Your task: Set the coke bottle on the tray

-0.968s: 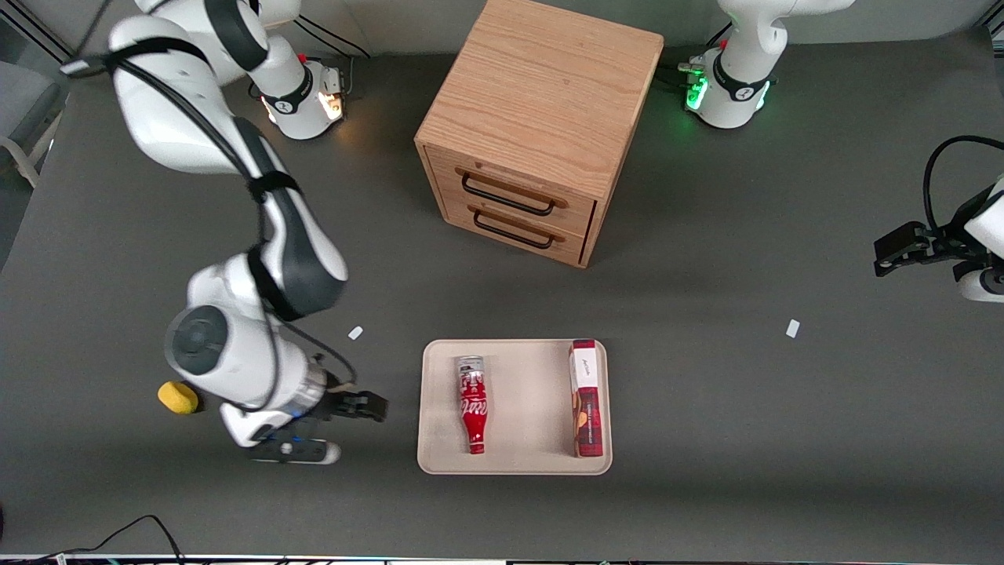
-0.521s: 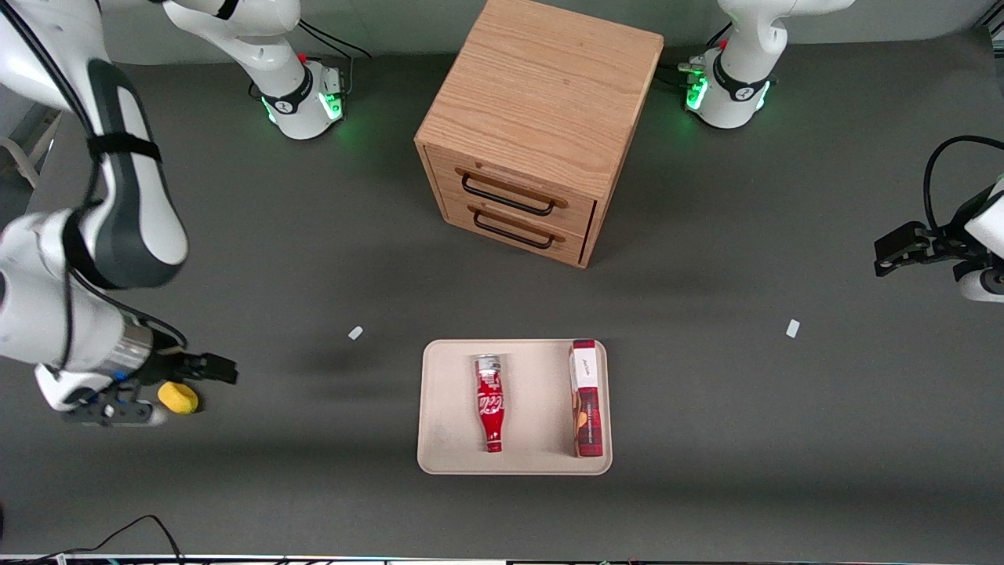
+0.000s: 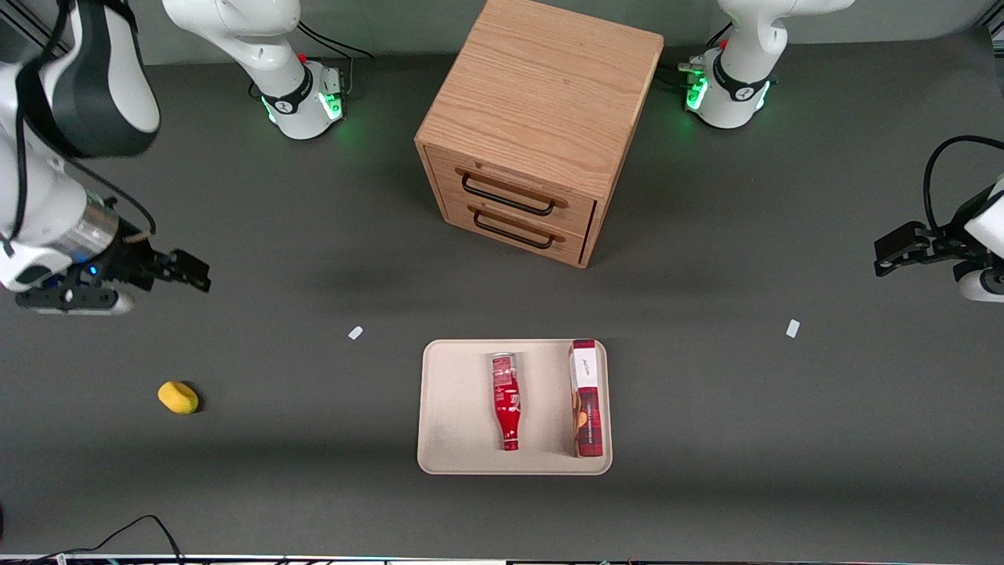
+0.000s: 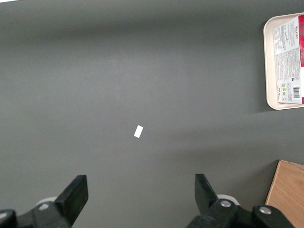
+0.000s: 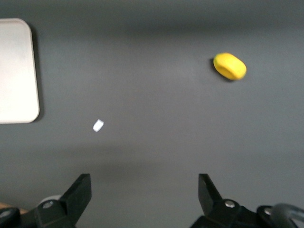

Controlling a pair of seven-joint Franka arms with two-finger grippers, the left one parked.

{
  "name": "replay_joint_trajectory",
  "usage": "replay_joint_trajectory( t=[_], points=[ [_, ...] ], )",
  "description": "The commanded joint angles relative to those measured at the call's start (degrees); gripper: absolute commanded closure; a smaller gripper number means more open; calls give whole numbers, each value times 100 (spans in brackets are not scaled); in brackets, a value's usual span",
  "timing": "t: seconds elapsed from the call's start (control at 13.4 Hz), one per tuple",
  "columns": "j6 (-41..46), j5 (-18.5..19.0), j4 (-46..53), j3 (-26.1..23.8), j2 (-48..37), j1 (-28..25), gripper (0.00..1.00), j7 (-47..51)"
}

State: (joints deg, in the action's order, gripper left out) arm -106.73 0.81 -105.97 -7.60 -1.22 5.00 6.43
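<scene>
The coke bottle (image 3: 507, 401) lies on its side on the tray (image 3: 455, 408), near the middle, cap toward the tray's front-camera edge and silvery base toward the cabinet (image 3: 533, 125). Lying flat, it looks free to roll across the tray, though I can't say whether it's at rest. Alongside it, at the tray's edge toward the parked arm's end, sits a red-and-white box (image 3: 587, 397), apart from the bottle. So the placement reads as done. The gripper (image 3: 184, 271) hangs over the bare desk (image 3: 706, 408) toward the working arm's end, fingers spread and holding nothing, well apart from the bottle and tray. A yellow object (image 5: 230, 66) rests on the desk nearer the front camera than the gripper.
</scene>
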Motion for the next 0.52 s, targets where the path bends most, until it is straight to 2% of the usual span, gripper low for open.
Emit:
replay_joint_trajectory(
  t=[0.0, 0.22, 0.45],
  points=[
    [344, -37, -118, 21, -563, -43, 0, 25],
    [1055, -55, 514, 30, -555, -17, 0, 121],
    [1145, -63, 779, 13, -468, -52, 0, 139]
  ],
)
